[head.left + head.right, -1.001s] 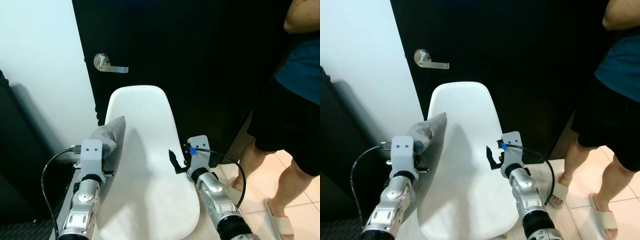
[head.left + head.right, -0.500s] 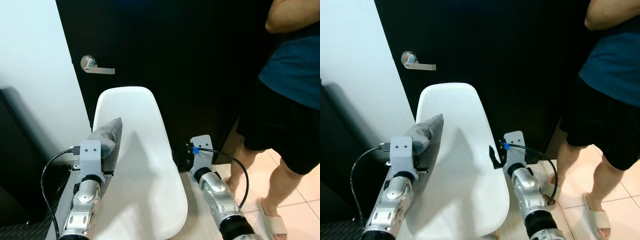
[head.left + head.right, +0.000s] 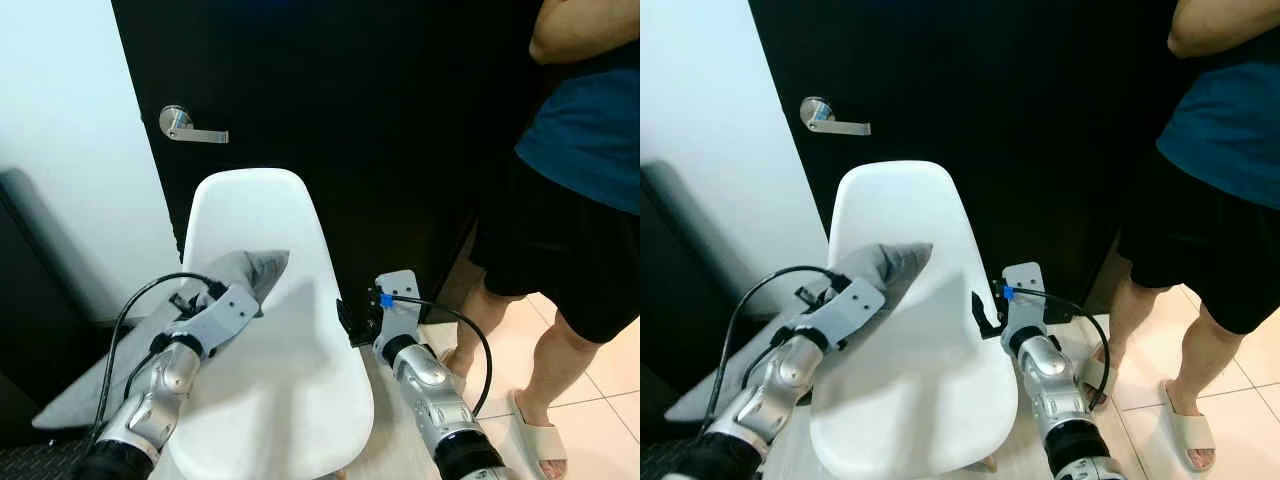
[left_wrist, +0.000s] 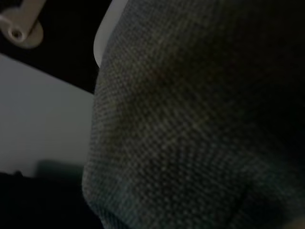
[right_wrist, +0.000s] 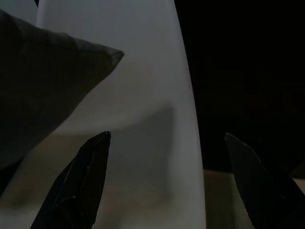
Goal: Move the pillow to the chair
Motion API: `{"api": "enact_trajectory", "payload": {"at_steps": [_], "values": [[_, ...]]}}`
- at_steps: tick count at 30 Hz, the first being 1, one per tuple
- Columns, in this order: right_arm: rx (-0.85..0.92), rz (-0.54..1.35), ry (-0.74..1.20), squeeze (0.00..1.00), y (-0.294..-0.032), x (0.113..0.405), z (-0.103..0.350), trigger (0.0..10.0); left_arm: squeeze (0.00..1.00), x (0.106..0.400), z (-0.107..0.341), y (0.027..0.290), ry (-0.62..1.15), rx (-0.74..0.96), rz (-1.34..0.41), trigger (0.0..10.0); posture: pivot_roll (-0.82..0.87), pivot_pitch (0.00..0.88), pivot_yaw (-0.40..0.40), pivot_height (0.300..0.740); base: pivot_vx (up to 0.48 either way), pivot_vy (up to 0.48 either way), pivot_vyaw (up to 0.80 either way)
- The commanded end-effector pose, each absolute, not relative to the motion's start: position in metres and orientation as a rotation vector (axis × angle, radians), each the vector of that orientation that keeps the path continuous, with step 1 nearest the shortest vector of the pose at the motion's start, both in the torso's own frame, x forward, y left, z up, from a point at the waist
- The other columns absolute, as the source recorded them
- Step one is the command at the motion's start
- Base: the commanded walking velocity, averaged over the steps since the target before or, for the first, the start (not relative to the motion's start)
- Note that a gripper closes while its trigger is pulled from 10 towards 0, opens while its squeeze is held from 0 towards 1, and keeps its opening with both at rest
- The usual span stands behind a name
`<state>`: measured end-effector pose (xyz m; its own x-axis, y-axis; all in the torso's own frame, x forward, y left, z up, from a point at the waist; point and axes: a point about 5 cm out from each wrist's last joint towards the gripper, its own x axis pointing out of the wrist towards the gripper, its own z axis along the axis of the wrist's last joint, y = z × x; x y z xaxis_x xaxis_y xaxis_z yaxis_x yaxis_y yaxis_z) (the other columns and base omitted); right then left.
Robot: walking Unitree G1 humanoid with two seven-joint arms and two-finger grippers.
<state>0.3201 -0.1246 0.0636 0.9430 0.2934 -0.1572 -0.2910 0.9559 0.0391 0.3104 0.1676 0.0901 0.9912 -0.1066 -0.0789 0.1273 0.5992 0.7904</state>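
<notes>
A white shell chair (image 3: 262,205) stands in front of me against a black door. My left gripper (image 3: 240,283) reaches in over the chair's left edge, shut on a grey pillow (image 3: 258,267) that hides its fingers. One pillow corner lies over the seat, and the rest of the pillow (image 3: 710,385) hangs down off the chair's left side. Up close, the pillow's weave (image 4: 190,124) covers the left wrist view. My right gripper (image 3: 350,322) hovers at the seat's right edge, its fingers (image 5: 86,176) open and holding nothing.
A person (image 3: 575,190) in a teal top, black shorts and sandals stands close on the right, on a tiled floor. The black door has a silver lever handle (image 3: 185,124). A white wall and dark furniture (image 3: 25,300) close off the left.
My left arm has swung right and carried the pillow from beside the chair's left edge to over the seat. The right gripper has stayed at the right edge.
</notes>
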Motion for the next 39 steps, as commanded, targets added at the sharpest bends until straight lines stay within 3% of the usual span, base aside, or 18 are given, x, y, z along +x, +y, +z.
{"api": "enact_trajectory", "payload": {"at_steps": [1, 16, 21, 24, 39], "values": [[0.042, 0.299, 0.154, 0.00, -0.125, 0.320, 0.066, 10.0, 0.00, 0.314, 0.099, 0.167, -0.032, 0.958, -0.127, 10.0, 0.07, 0.056, -0.067, 0.716, 0.000, 0.000, 0.00], [0.013, 0.303, 0.163, 0.00, -0.126, 0.319, 0.064, 10.0, 0.00, 0.318, 0.102, 0.149, -0.100, 1.010, -0.206, 10.0, 0.07, 0.048, -0.070, 0.662, 0.000, 0.000, 0.00], [0.025, 0.296, 0.151, 0.00, -0.128, 0.320, 0.066, 10.0, 0.00, 0.319, 0.101, 0.144, -0.107, 1.018, -0.235, 10.0, 0.07, 0.044, -0.065, 0.662, 0.000, 0.000, 0.00], [0.056, 0.365, 0.136, 0.00, -0.126, 0.316, 0.067, 10.0, 0.00, 0.321, 0.100, 0.141, -0.110, 1.030, -0.268, 10.0, 0.07, 0.041, -0.059, 0.662, 0.000, 0.000, 0.00], [-0.200, 0.660, 0.085, 0.00, -0.152, 0.279, 0.062, 10.0, 0.00, 0.326, 0.091, 0.150, -0.089, 1.149, -0.338, 10.0, 0.07, 0.050, -0.048, 0.662, 0.000, 0.000, 0.00]]}}
